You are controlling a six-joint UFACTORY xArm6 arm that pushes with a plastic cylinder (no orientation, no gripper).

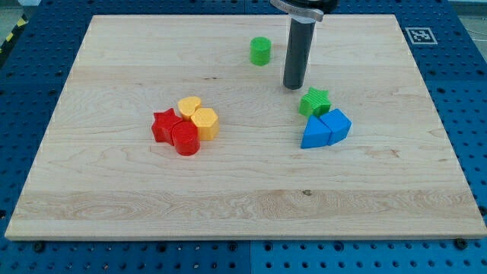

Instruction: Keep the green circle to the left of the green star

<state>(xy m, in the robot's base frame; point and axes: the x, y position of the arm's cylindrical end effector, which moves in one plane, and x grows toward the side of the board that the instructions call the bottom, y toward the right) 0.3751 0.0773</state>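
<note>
The green circle [260, 51] is sitting near the view's top of a big wooden board [114, 183], on its own. The board is light in colour with wavy lines in the wood, and it is lying on a blue table [30, 255] full of little holes. A small black and white square sticker [418, 34] is showing at the board's top right corner.

The green circle is looking like a short round can, bright green. The green star [313, 101] is resting lower down and to the view's right of it, well apart from it. The star is touching two blue blocks [326, 129].

My tip [294, 86] is standing between the circle and the star, just beside the star. I have no fingers, so nothing is being held.

Over on the view's left, a red star [164, 124], a round red block [185, 140], a yellow heart [189, 106] and another yellow block [205, 122] are huddling together.
</note>
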